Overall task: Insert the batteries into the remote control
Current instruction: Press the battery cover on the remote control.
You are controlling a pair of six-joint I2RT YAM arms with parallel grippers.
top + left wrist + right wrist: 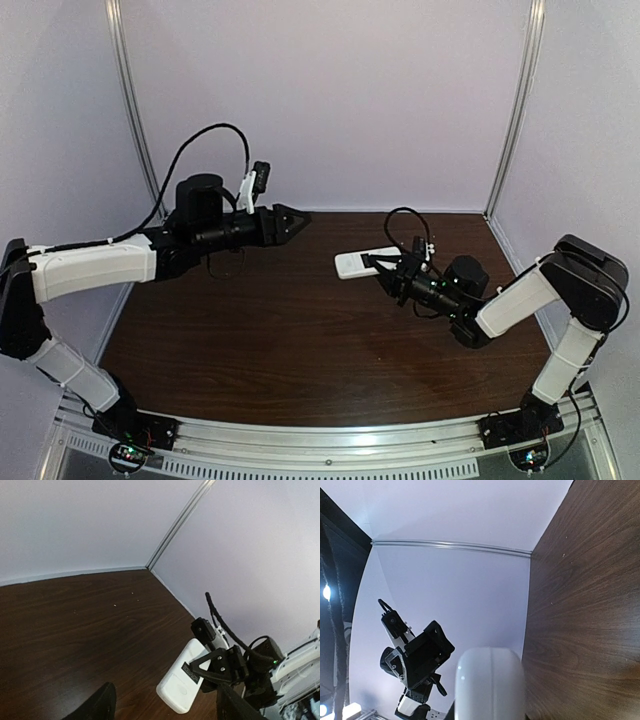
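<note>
The remote control (358, 263) sits over the far right part of the table (300, 340), close to the table's back edge, with its long side running roughly left to right and its white face showing. The right gripper (378, 266) is clamped on the remote's right end. In the left wrist view a black finger (212, 664) presses flat on that white face, just beside a small dark rectangle on the plastic. The remote's rounded free end points toward the left side of the table. Whether that end touches the wood or hangs just above it cannot be told. In the right wrist view the remote (490, 680) fills the lower middle as a pale rounded end. A black cable (400, 225) loops up from the right wrist above the table's back edge. The left gripper (292, 221) hovers over the far left-of-centre part of the table, well apart from the remote and aimed toward it. Its two dark fingers (97, 705) stand wide apart with nothing between them. Pale lilac walls (330, 100) rise around the table on three sides, and a metal rail (320, 445) runs along its near edge where both arms are bolted.
</note>
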